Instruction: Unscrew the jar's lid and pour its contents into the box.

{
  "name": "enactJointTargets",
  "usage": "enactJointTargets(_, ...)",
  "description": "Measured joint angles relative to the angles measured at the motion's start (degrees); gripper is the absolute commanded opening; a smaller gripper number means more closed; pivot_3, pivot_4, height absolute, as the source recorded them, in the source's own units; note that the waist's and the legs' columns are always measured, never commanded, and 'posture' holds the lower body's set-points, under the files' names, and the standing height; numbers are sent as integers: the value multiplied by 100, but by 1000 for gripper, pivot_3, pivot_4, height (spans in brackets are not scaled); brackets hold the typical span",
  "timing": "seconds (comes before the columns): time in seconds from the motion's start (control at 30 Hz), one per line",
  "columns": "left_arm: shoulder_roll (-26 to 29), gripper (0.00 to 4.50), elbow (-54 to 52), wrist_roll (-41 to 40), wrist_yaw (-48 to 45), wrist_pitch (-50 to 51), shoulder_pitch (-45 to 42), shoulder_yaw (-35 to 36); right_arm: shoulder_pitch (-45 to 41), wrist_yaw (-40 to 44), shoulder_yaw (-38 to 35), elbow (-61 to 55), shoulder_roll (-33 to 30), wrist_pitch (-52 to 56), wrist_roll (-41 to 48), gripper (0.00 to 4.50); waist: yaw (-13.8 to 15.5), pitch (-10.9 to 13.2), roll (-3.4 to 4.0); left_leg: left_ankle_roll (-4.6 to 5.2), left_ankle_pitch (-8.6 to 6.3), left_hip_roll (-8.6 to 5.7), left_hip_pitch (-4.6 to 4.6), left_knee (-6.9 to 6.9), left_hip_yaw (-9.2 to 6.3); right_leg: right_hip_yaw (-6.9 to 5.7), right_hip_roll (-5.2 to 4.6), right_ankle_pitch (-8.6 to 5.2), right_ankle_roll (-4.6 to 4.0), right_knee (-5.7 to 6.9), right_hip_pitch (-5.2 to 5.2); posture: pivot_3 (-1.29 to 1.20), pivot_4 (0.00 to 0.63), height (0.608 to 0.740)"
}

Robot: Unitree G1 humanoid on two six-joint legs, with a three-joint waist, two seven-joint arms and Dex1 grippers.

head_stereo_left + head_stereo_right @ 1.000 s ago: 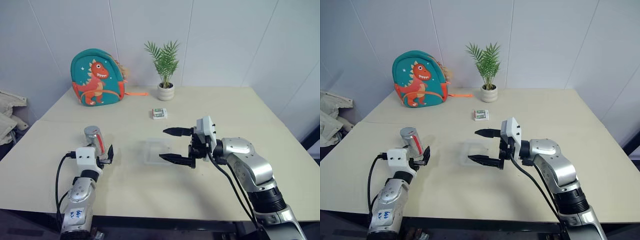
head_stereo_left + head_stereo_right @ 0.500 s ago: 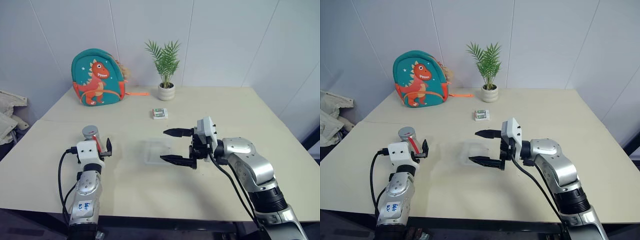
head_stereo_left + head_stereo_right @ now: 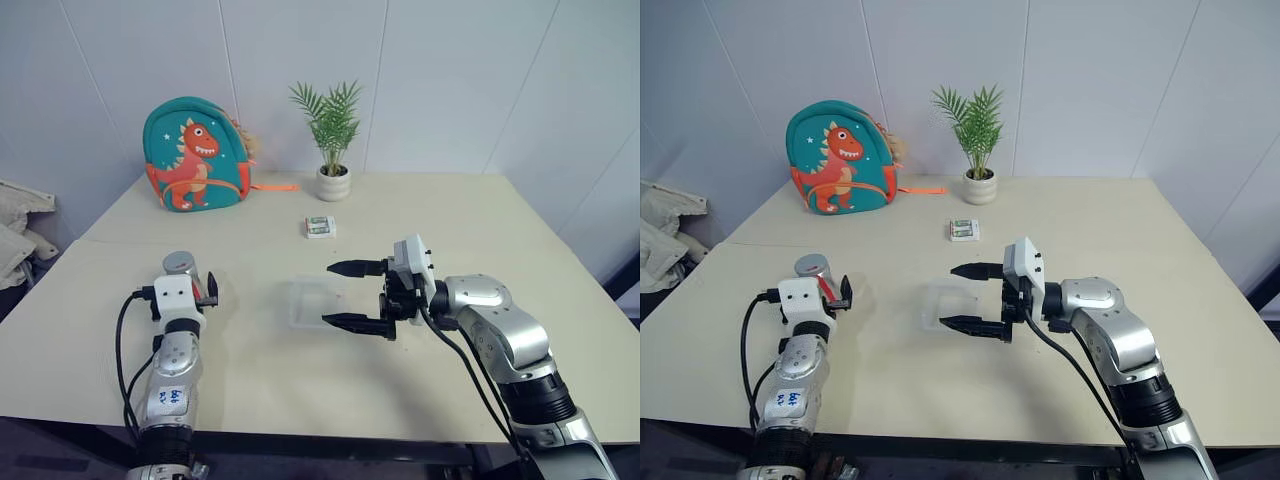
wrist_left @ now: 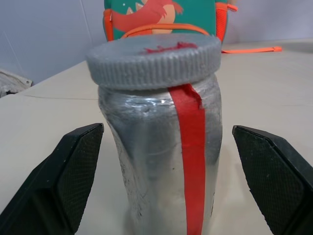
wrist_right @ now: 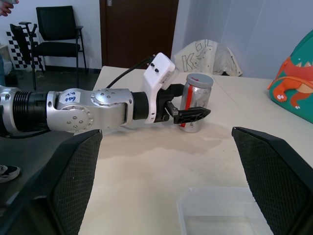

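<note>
Jar (image 4: 161,161) stands capped between the left arm's open jaws; right jaws open too.

A handwritten label (image 5: 70,98) on the left forearm, illegible; nothing else reads.

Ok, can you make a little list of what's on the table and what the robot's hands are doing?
jar: upright on the table, red strip down its side
lid: grey, on top of the jar
left gripper: open, one finger on each side of the jar, not touching it
right gripper: open, pointing sideways above the box
box: clear tray, mid-table
backpack: teal with a dinosaur, at the table's far side by the wall
plant pot: white, beside the backpack
packet: small, white, between pot and box
</note>
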Motion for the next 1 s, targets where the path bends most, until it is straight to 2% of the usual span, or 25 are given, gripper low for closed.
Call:
enactJointTargets(0.07, 33, 4500, 80, 4, 51, -18, -50, 5, -9, -4, 0, 0, 0, 24, 0, 4480, -7, 0, 0, 0, 0, 0, 0, 0, 0, 0, 0, 0, 0, 0, 0, 0, 150, 740)
enactJointTargets(0.17, 76, 3931, 234, 1, 94, -45, -113, 29, -11, -15, 0, 0, 0, 94, 0, 4500, -4, 0, 0, -1, 0, 0, 0, 0, 0, 0, 0, 0, 0, 0, -1, 0, 150, 740)
enactJointTargets(0.33, 134, 2409, 425, -21, 59, -122, -178, 63, -11, -40, 0, 0, 1, 131, 2, 4500, -2, 0, 0, 0, 0, 0, -1, 0, 0, 0, 0, 0, 1, 0, -1, 0, 150, 740)
enactJointTargets(0.4, 147, 2031, 484, -39, 56, -168, -217, 65, -11, -47, 0, -3, 1, 147, 3, 4500, -6, 0, 0, -1, 0, 0, 0, 0, 0, 0, 0, 1, 1, 1, -1, 0, 150, 740)
enactJointTargets(0.6, 159, 2029, 499, -242, -131, -206, -225, 129, -11, -84, 0, -9, 7, 205, 5, 4500, -4, 0, 0, -1, 0, 0, -1, 0, 0, -1, 0, 1, 2, 1, -1, 0, 150, 740)
enactJointTargets(0.67, 158, 2029, 407, -544, -471, -214, -218, 199, -10, -105, 0, -19, 10, 216, 7, 4500, -4, 0, 0, -1, 0, 0, -3, 0, 0, -1, -1, 1, 1, 0, -2, 0, 150, 740)
enactJointTargets(0.77, 210, 2029, -323, -1221, -1246, 53, 2, 259, 4, -149, -1, -51, 18, 230, 22, 4500, -17, 0, 0, -3, 0, 1, -11, 0, 0, -1, -1, 1, 1, -3, -8, 0, 150, 740)
enactJointTargets(0.87, 586, 2029, -1241, -1932, -1991, 772, 414, 305, 47, -221, -16, -135, 17, 270, 97, 4500, -47, 0, 1, -6, -2, 5, -15, -2, 0, 0, 1, -2, 0, -1, -16, 0, 150, 740)
enactJointTargets(1.0, 1443, 2029, -2211, -2773, -2844, 2237, 1009, 347, 92, -343, -54, -343, 15, 390, 208, 4500, -65, 1, 1, -3, -4, 5, -19, -1, -4, -1, 2, -5, -3, 1, -20, 0, 150, 740)
